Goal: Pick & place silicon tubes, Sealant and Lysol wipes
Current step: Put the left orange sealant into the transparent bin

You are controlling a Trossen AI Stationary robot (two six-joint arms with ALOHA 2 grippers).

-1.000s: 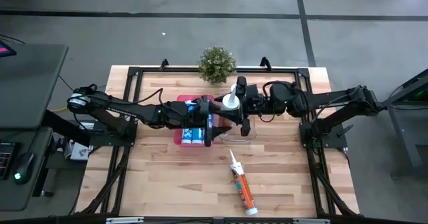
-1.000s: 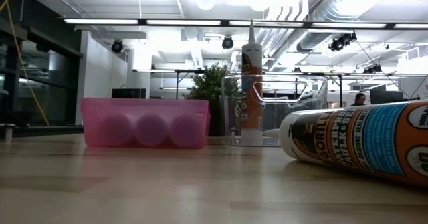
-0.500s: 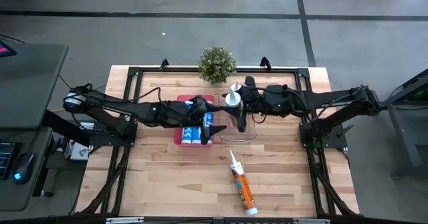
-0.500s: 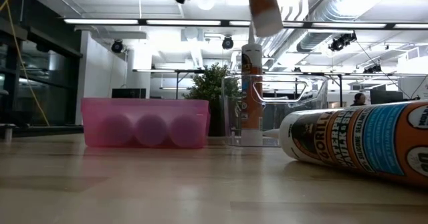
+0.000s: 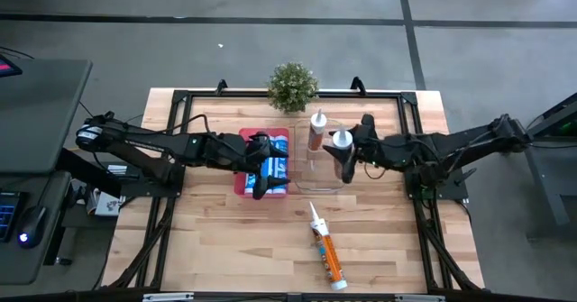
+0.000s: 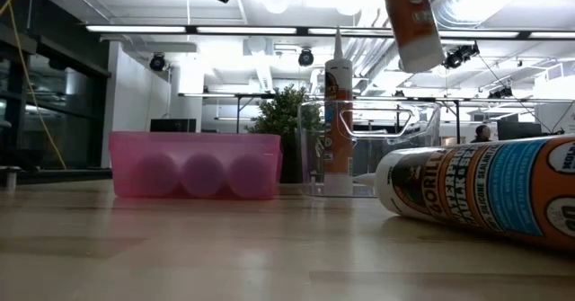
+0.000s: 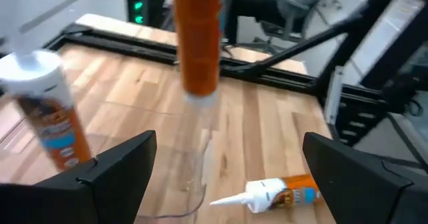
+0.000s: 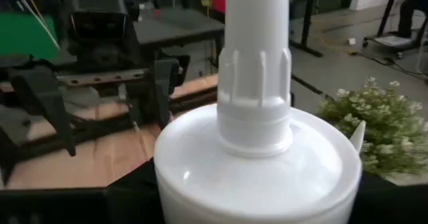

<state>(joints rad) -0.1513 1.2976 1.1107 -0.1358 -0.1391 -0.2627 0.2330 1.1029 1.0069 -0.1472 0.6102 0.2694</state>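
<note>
Low view puts the nearest thing first: a sealant tube [image 6: 481, 186] lying on its side on the tabletop [image 6: 225, 247], nozzle toward the bins, not yet picked, so it is likely the next piece of work. Behind it stands a clear bin [image 6: 373, 148] with one tube [image 6: 338, 121] already upright inside, nozzle up, which suggests that tubes are meant to be stored standing. Beside it, to the left in this view, the pink bin [image 6: 193, 163] holds three rounded canisters, probably the wipes. Above the clear bin hangs a second sealant tube [image 6: 411, 22], tilted, base downward; the right end effector [image 5: 347, 153] is clamped on it near its nozzle end, and the right wrist view looks straight down the white cap, so the tube is carried nozzle-up, presumably so it can be lowered in standing. From above, this held tube [image 5: 341, 149] sits over the side of the clear bin away from the standing tube [image 5: 316, 131], leaving room between them. The left end effector [image 5: 260, 178] hovers over the pink bin [image 5: 242, 183] with its fingers spread wide and nothing between them. What could obstruct the descent is the bin's wall and the standing tube close by. Farthest back, a small potted plant [image 5: 292, 86] sits at the tabletop's far edge, clear of the work
</note>
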